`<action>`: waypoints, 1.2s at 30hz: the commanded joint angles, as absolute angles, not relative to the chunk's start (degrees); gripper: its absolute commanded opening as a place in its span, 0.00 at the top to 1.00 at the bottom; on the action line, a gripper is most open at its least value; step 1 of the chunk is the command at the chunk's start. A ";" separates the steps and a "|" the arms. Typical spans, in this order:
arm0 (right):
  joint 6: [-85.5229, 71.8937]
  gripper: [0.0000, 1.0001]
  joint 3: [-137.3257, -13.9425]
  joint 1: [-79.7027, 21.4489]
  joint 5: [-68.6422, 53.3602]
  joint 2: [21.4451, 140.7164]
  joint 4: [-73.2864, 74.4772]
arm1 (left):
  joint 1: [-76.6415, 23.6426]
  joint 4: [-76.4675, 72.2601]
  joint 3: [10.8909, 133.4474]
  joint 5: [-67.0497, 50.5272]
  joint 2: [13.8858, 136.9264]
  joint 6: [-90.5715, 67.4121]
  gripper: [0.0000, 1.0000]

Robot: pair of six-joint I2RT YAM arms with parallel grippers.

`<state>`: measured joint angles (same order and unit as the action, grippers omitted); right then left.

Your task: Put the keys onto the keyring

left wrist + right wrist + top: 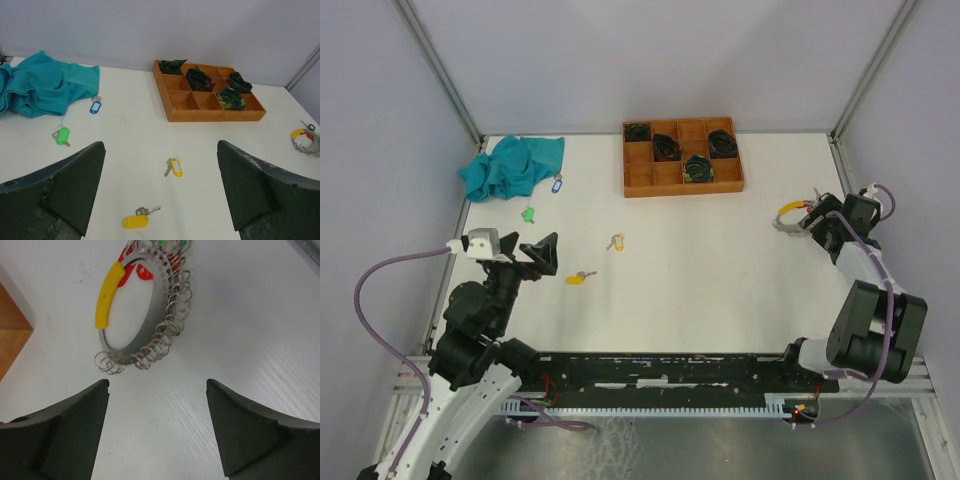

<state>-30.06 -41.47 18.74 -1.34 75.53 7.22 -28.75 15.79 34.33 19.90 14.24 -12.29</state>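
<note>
The keys lie scattered over the left half of the white counter [720, 260], none of them on the keyring [150, 325], which sits well apart at the far right edge.

The left pincer [160, 150] hangs high over the counter with its two dark fingers spread wide and nothing between them but bare surface. Ahead of it lies the yellow-tagged key [136, 220], flat, its small metal key pointing right. It is well below the fingers and touches neither. A little farther on is a second yellow-tagged key [175, 167]. Off to the left lies the green-tagged key [62, 135], and beyond that the blue-tagged key [95, 106], right at the edge of a crumpled teal cloth [45, 85].

At the back of the counter stands a wooden tray [215, 116] divided into compartments, with four black coiled bundles [200, 79] sitting in it.

On the other side, the right pincer [157, 387] is also spread, holding nothing. It hovers just short of the keyring, which lies flat on the counter – a large grey ring with a yellow sleeve [109, 292] on one side and a string of small wire rings [172, 315] threaded round the other. Bits of red and green show at its far end, too cut off to make out.
</note>
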 commanded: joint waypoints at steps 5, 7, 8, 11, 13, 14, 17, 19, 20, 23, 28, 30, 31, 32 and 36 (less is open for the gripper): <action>-36.61 0.21 -51.01 25.12 -8.09 91.58 -5.24 | -28.93 13.10 34.73 17.85 15.03 -9.23 0.01; -36.64 0.23 -52.71 25.65 -8.67 94.65 -5.60 | -28.96 13.14 34.72 17.73 15.20 -9.16 0.01; -36.64 0.23 -53.40 25.86 -9.16 96.06 -5.82 | -28.97 13.10 34.72 17.67 15.27 -9.14 0.01; -36.65 0.24 -55.31 26.41 -10.64 99.75 -5.65 | -28.92 13.01 34.69 17.45 15.48 -9.06 0.01; -36.50 0.26 -56.16 26.55 -11.36 101.77 -5.28 | -28.97 12.94 34.70 17.25 15.52 -9.05 0.01; -36.51 0.27 -56.47 26.55 -11.87 102.61 -5.09 | -28.97 12.92 34.66 17.19 15.55 -9.05 0.01; -36.75 0.31 -56.68 26.56 -13.25 104.44 -4.42 | -28.92 12.83 34.64 16.93 15.64 -8.97 0.01; -36.70 0.36 -56.55 26.60 -13.63 105.45 -3.95 | -28.92 12.74 34.70 16.67 15.65 -8.96 0.01; -36.69 0.38 -56.33 26.58 -13.90 105.73 -3.91 | -28.97 12.74 34.64 16.60 15.64 -8.96 0.01; -35.87 0.45 -55.68 26.57 -15.18 105.85 -3.67 | -28.97 12.77 34.63 16.24 15.71 -8.94 0.00; -34.64 0.61 -54.18 25.88 -18.05 104.81 -3.70 | -28.92 12.35 34.54 14.37 15.90 -9.13 0.00; -34.02 0.69 -53.41 25.10 -18.88 104.08 -3.81 | -28.92 12.31 34.55 13.57 16.15 -9.29 0.00; -33.78 0.73 -52.99 24.61 -19.20 103.68 -3.82 | -28.92 12.30 34.54 13.17 16.36 -9.50 0.00; -33.64 0.76 -52.54 24.11 -19.75 103.32 -3.86 | -28.92 12.30 34.62 12.72 16.61 -9.64 0.00; -32.78 0.91 -51.02 21.74 -20.55 101.60 -2.98 | -28.92 12.35 34.95 10.03 17.87 -10.59 0.00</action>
